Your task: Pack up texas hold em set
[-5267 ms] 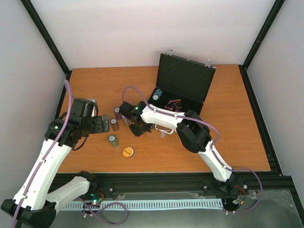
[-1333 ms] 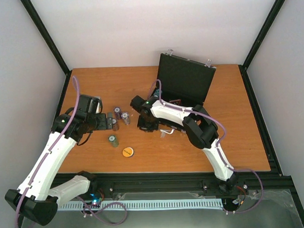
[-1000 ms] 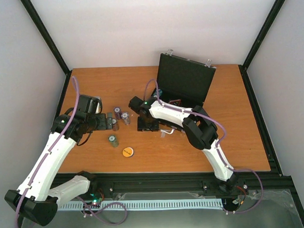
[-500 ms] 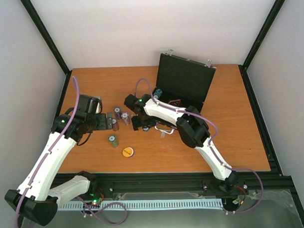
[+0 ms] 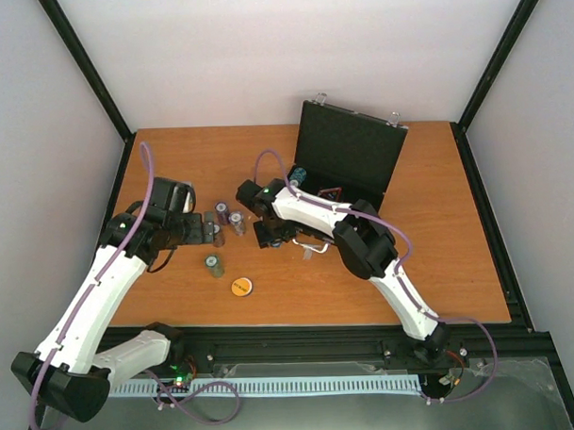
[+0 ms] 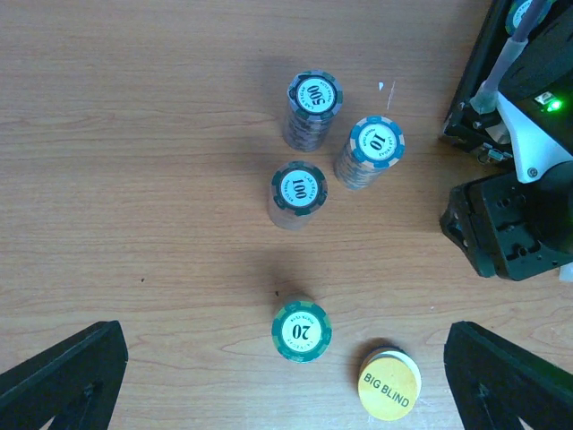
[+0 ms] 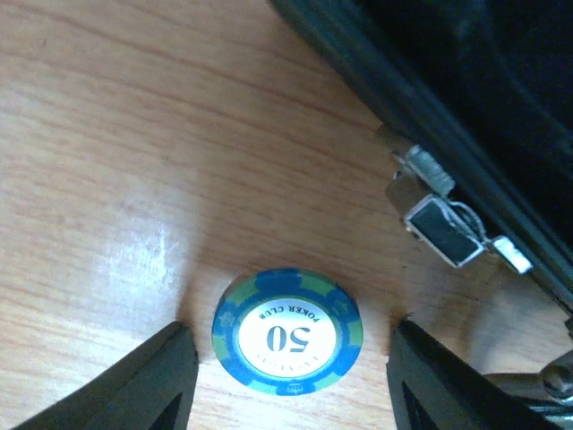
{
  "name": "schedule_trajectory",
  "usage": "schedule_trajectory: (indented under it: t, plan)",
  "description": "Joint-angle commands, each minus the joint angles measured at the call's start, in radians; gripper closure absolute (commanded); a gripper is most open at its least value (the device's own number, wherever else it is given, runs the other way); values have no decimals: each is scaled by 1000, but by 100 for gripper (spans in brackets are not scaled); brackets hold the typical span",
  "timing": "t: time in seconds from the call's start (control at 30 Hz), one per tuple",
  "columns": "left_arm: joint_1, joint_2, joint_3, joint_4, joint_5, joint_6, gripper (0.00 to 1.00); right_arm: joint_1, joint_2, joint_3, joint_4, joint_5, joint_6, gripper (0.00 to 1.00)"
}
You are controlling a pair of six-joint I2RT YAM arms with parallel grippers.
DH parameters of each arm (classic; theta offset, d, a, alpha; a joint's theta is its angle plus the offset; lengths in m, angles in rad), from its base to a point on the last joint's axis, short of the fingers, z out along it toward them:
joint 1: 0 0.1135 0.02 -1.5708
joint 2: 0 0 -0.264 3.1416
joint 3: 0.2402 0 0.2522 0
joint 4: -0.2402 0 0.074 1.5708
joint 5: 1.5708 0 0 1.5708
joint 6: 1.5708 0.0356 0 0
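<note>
Bright, even light. Pale glare marks the table (image 7: 89, 134) just left of the 50 chip (image 7: 286, 333). The case (image 7: 466, 98) beyond the chip is blurred.

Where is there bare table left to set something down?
Bare wood lies right of the open case, out to the table edge, and in the far-left corner behind the chip stacks. The middle is crowded: the stacks, the orange disc, and the open left gripper and right gripper either side.
</note>
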Motion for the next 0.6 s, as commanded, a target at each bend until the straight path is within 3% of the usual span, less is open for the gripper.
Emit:
schedule_trajectory:
  t: [0.0,0.07,0.23,0.57]
  plan:
    - [2,5,2,27,13,14,0,14,25,-60,3,-20,-15,46]
    - [2,5,1,27,12,15,0,14,27,-69,9,-20,-14,55]
    - [2,5,1,25,10,18,0,16,28,-74,20,-23,-17,61]
    - [2,8,8,27,6,25,0,24,-20,-45,-9,-27,-25,62]
